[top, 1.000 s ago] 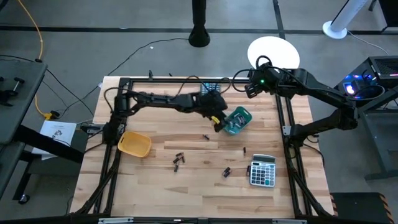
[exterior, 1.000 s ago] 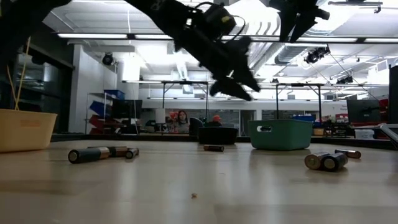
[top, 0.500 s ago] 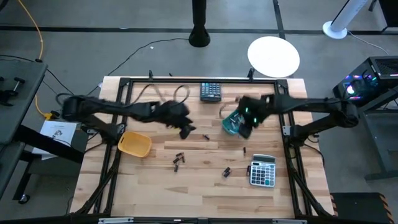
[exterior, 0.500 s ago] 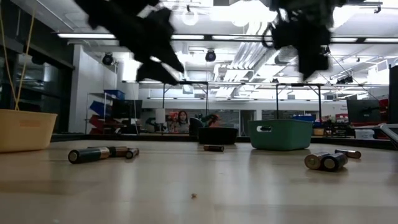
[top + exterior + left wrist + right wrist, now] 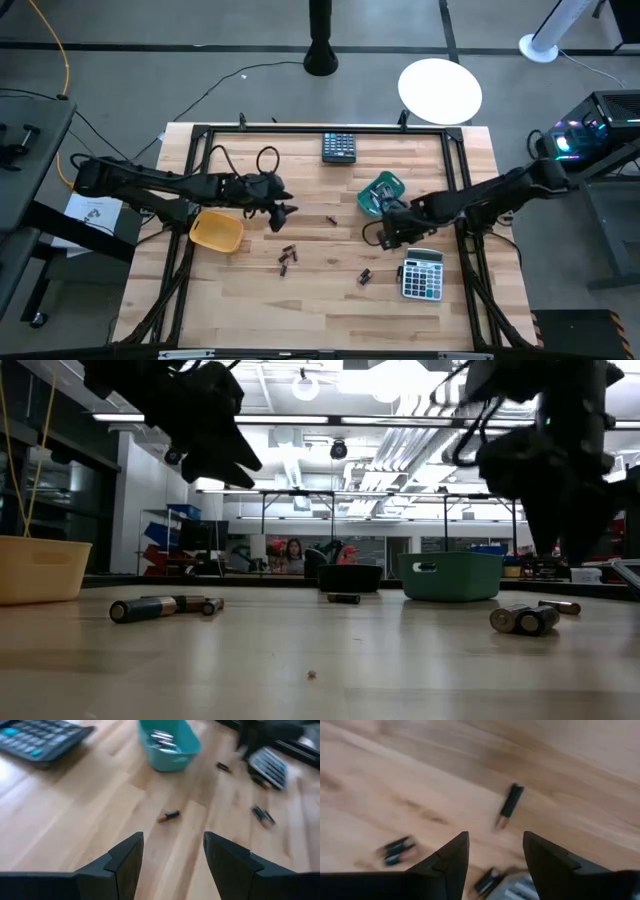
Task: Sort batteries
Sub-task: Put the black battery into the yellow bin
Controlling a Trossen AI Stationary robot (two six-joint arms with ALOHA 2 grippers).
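Small dark batteries lie scattered on the wooden table: one (image 5: 331, 220) mid-table, a cluster (image 5: 288, 258), a pair (image 5: 365, 276) and one (image 5: 393, 241) by the grey calculator. More lie inside the teal tray (image 5: 381, 193). My left gripper (image 5: 281, 212) hovers open just right of the yellow tray (image 5: 217, 231); its wrist view shows a battery (image 5: 169, 815) ahead of the empty fingers. My right gripper (image 5: 385, 233) hovers open below the teal tray, above a single battery (image 5: 509, 804), with the pair (image 5: 396, 849) off to one side.
A dark calculator (image 5: 339, 147) lies at the far edge and a grey calculator (image 5: 422, 274) at the near right. The low view shows batteries (image 5: 160, 606) at left, one (image 5: 343, 598) mid-table and a pair (image 5: 525, 618) at right. Black frame rails border the table.
My left gripper has swung away from the teal tray toward the table's left and now hovers beside the yellow tray. My right gripper has come from the far right corner toward the near edge and down, past the teal tray, to above the battery near the grey calculator.
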